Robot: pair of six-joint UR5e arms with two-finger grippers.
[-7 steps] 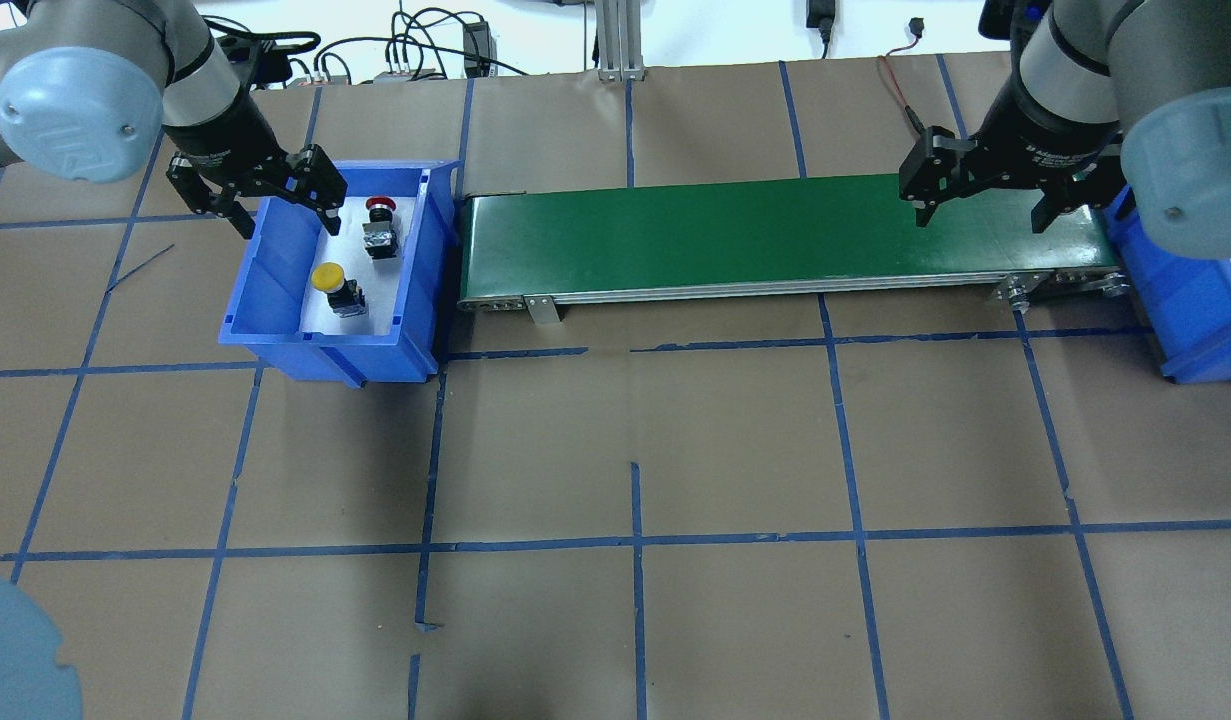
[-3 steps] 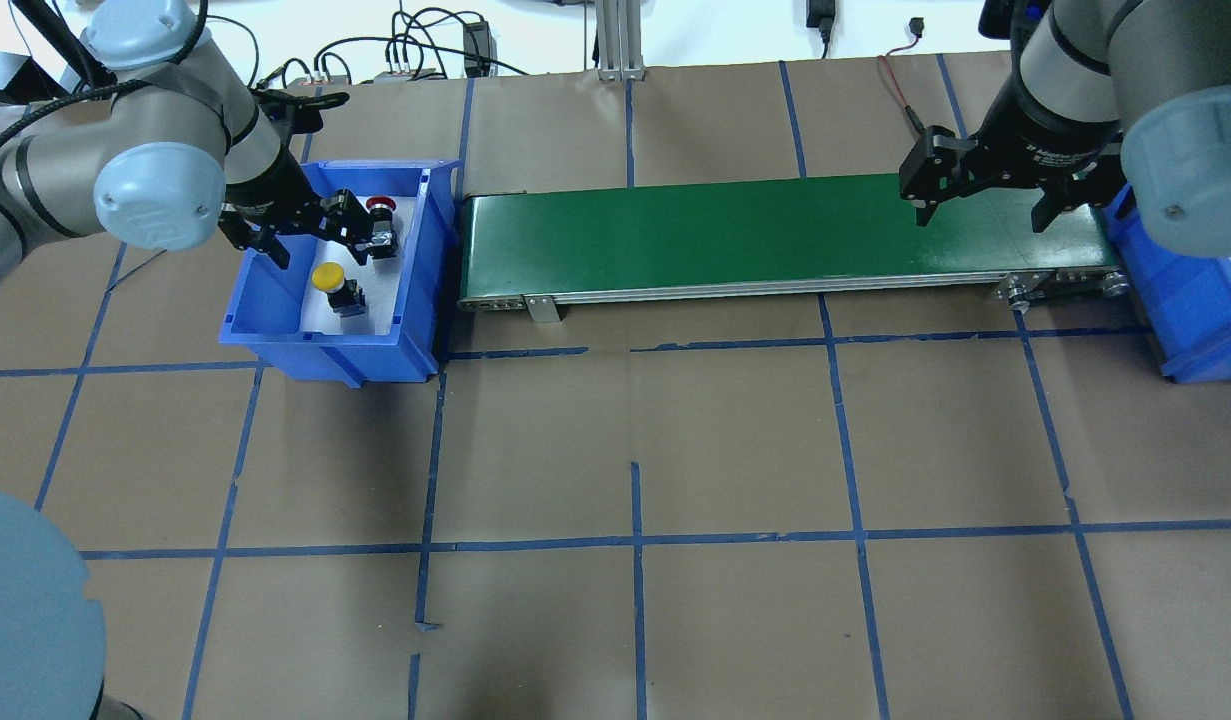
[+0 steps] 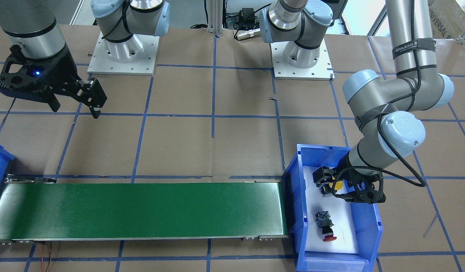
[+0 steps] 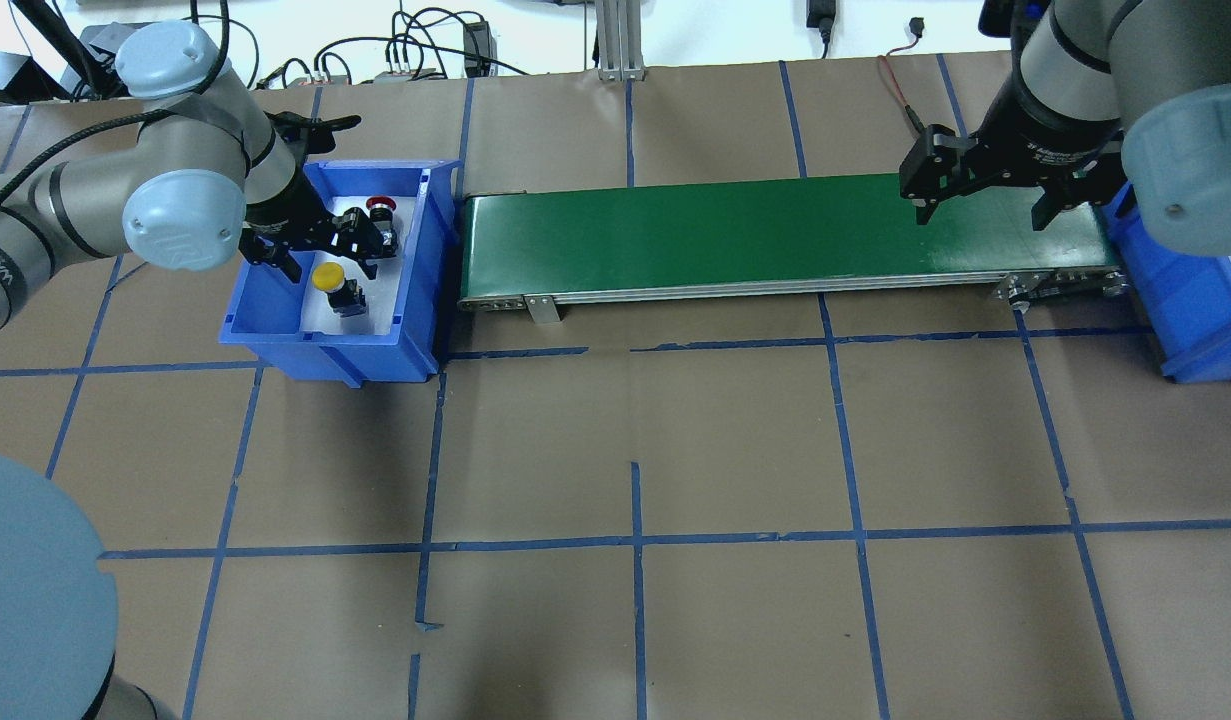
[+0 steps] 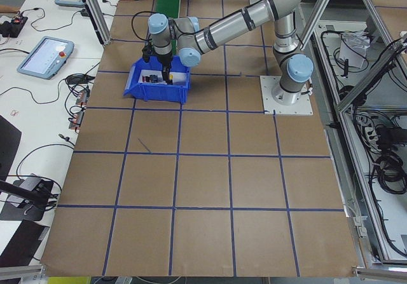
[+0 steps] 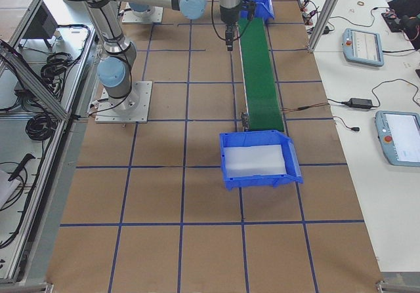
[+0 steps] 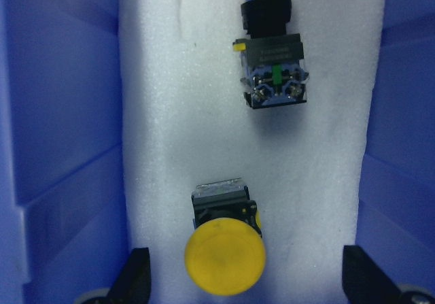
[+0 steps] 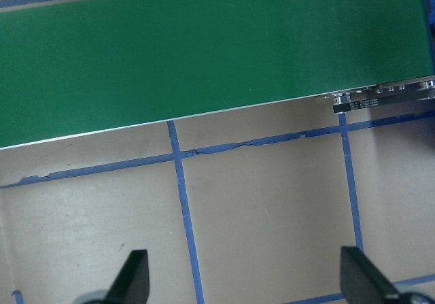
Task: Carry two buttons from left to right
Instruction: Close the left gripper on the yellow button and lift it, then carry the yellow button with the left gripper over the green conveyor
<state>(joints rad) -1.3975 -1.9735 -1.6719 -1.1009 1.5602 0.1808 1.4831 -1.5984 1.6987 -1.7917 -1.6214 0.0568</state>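
The yellow-capped button point(image 4: 327, 278) and the red-capped button point(image 4: 379, 206) lie on white foam in the left blue bin point(image 4: 325, 355). My left gripper point(image 4: 320, 250) is open and low inside the bin, its fingers on either side of the yellow button and not touching it. In the left wrist view the yellow button point(image 7: 224, 260) sits between the fingertips point(image 7: 138, 277), and the red button point(image 7: 272, 66) lies farther ahead. The front-facing view shows the gripper point(image 3: 336, 189) partly hiding the yellow cap, with the red button point(image 3: 325, 226) free. My right gripper point(image 4: 980, 215) is open and empty above the table beside the conveyor's right end.
A green conveyor belt point(image 4: 725, 235) runs from the left bin to a second blue bin point(image 4: 1200, 300) at the right edge, which shows lined with white foam in the exterior right view point(image 6: 256, 160). Brown paper with blue tape lines covers the table point(image 4: 635, 450).
My left arm has come down into the bin over the yellow button. The buttons and my right arm have not moved.
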